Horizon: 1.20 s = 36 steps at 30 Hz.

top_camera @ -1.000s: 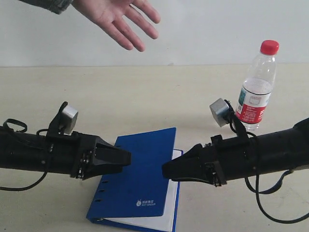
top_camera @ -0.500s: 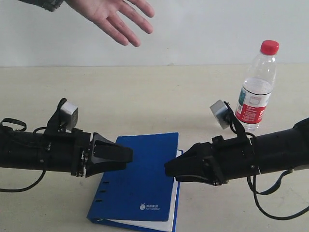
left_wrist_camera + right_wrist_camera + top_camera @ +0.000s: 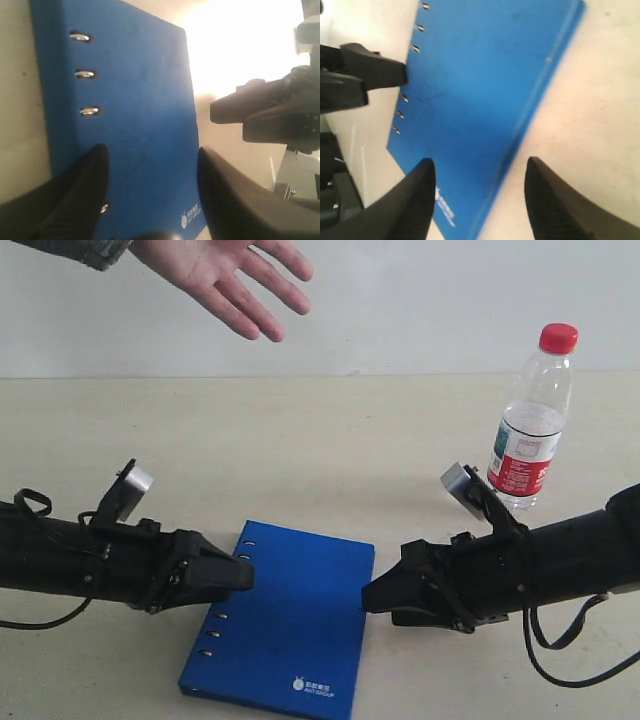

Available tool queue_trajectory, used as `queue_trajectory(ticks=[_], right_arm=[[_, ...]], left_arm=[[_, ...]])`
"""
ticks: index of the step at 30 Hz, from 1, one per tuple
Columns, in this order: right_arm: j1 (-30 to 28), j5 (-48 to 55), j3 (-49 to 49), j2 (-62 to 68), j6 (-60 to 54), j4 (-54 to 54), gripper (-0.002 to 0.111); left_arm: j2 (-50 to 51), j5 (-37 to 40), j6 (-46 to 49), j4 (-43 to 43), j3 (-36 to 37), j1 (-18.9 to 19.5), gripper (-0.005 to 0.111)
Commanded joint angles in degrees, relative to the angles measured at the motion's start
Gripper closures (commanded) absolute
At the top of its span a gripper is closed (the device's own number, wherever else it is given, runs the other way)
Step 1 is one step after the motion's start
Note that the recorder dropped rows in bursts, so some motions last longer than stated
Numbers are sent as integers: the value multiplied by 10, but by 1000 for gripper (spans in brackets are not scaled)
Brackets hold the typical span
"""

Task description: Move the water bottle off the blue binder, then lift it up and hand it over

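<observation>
Exterior view: the blue binder [image 3: 285,630] lies closed and flat on the table [image 3: 300,450], between the two arms, its slotted spine edge towards the left gripper [image 3: 240,575] and its opposite edge towards the right gripper [image 3: 375,595]. The tip of each gripper sits at its own edge of the binder; whether either touches the cover cannot be told. The water bottle [image 3: 530,430] stands upright on the table, off the binder, behind the right arm and well apart from both grippers. A person's open hand [image 3: 215,270] hangs with its palm towards the camera above the far left of the table.

In the left wrist view the left gripper's two black fingers [image 3: 85,200] stand well apart with nothing between them. The blue cover and its metal slots show through the gap, and the right gripper is seen beyond the binder's far edge.

In the right wrist view the right gripper's fingers [image 3: 415,200] are likewise spread wide and hold nothing. The binder's long unslotted edge runs through the gap, one finger over the blue cover, the other over bare table.
</observation>
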Motion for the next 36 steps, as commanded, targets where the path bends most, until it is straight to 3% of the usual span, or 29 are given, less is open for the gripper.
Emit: queue_trajectory(ticks=[1,7,13,19,29,33,36], right_arm=[[0,-23,1,-3,9,-18,60],[0,-36,1,-3,9,-21,60],[0,-36,1,-3,9,-21,60],[0,-29,1,-3,7,-21,60],[0,45,1,-3,-9,-36,60],[0,42,1,-3,-9,-40,60],[0,33,1,-3,-9,-40,60]], left_arm=[[-5,-60,-18,-1,-5,37,54],[-54,-59,-18,-1,-10,75,54],[-91,-118,-16,-1,-11,76,54],[-66,-149,-7,-1,-11,76,54],[17,10,-12,22,-13,74,54],[31,162,12,13,-13,58,54],[27,175,19,13,-13,48,54]])
